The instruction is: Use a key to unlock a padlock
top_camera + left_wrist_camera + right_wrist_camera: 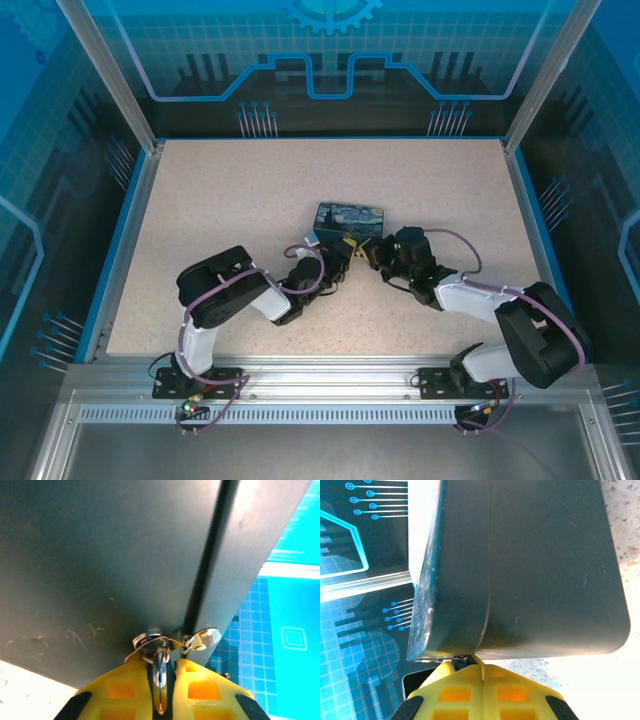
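Yellow left tool pinches the key at the box edge (right tool pressed together).

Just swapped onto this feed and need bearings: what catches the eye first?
The left arm and right arm meet at the Starry-Night box mid-table. In the left wrist view, the yellow left fingers pinch a thin shiny piece, apparently the key, against the box's latch. The right fingers are shut, pressed to the box's dark edge.
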Robot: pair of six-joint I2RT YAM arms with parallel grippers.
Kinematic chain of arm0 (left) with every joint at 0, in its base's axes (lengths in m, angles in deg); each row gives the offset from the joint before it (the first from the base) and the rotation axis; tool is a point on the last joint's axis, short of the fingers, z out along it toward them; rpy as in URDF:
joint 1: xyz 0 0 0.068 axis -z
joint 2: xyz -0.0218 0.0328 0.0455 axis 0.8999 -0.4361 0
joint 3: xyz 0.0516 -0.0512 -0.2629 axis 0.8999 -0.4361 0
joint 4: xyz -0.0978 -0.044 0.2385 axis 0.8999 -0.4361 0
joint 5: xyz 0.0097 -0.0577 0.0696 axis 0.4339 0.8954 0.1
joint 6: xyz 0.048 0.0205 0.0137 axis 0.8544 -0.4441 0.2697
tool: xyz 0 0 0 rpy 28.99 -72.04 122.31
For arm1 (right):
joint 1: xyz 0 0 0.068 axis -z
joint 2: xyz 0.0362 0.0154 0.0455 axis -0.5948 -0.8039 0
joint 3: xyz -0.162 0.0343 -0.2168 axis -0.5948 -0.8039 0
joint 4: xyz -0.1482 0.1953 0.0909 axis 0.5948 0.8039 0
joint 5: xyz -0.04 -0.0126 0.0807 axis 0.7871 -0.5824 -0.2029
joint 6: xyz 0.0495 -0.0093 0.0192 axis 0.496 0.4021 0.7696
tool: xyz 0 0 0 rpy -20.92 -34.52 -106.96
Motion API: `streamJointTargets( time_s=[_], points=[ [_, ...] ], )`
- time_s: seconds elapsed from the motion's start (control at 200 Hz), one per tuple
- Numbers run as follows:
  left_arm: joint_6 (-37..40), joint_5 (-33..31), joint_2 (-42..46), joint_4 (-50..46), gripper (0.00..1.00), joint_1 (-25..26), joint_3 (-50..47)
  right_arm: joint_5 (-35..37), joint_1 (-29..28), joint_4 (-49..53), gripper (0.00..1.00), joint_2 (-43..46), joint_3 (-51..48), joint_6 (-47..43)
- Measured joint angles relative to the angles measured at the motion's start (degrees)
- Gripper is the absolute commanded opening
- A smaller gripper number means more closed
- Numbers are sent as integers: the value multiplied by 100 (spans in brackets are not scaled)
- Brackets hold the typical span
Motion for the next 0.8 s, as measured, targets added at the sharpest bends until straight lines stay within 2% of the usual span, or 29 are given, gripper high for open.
streamJointTargets(
  time_s=[0.125, 0.25, 0.4, 0.525, 0.8],
  points=[
    [42, -37, -72, -116, 0, 0, 63, -48, 59, -243, 0, -229, -35, 37],
    [372, 181, -72, -142, 0, -35, 61, -629, 389, -275, 0, -308, -55, 203],
    [1088, 1054, -96, -9, 0, -243, 31, -1440, 811, 461, 0, -236, 157, 299],
    [1740, 1591, -219, 214, 0, -378, 15, -1788, 953, 896, 0, -234, 295, 376],
    [3014, 1904, -426, 461, 0, -417, -170, -2107, 962, 1056, 0, -599, 306, 774]
  ],
)
